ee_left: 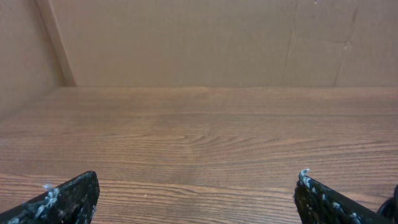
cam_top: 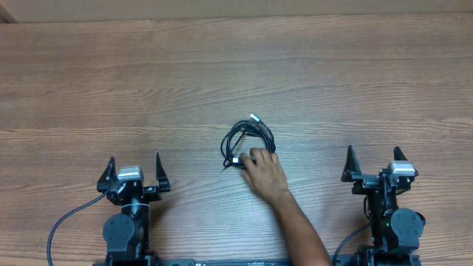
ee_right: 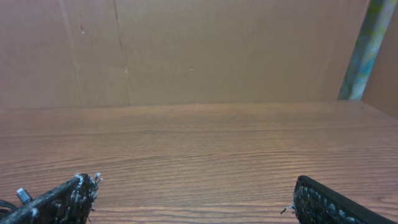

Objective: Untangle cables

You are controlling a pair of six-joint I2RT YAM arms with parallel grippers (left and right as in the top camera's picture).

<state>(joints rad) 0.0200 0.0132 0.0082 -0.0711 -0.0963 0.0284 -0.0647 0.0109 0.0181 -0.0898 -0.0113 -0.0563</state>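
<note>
**Overhead check: cables bunched mid-table, a hand on them, both grippers standing off**

1. Left side. You will find the left gripper (cam_top: 134, 157) near the front edge of the wooden table (cam_top: 222, 66), its jaws spread wide with nothing between them. Its wrist view confirms this: the left gripper (ee_left: 198, 177) shows only bare wood grain in the gap, with a brown wall panel (ee_left: 186, 43) behind the table.

2. Centre. The cables (cam_top: 238, 133) lie as one small black coil on the table, roughly midway between the two arms and slightly ahead of them. A silvery tip (cam_top: 255, 117) sticks out at the coil's far edge.

3. Centre-right. A person's hand (cam_top: 264, 171) rests on the near-right part of the coil, with its forearm (cam_top: 303, 229) coming in from the front edge. The fingers lie close together and touch the cords. You cannot tell from this height whether they pinch a strand or merely press on it.

4. Right side. The right gripper (cam_top: 374, 150) is also near the front edge, well apart from the coil, jaws wide and holding nothing. In its wrist view, the right gripper (ee_right: 196, 180) frames bare wood, and a small silvery plug end (ee_right: 22, 195) shows at the lower left edge.
</note>
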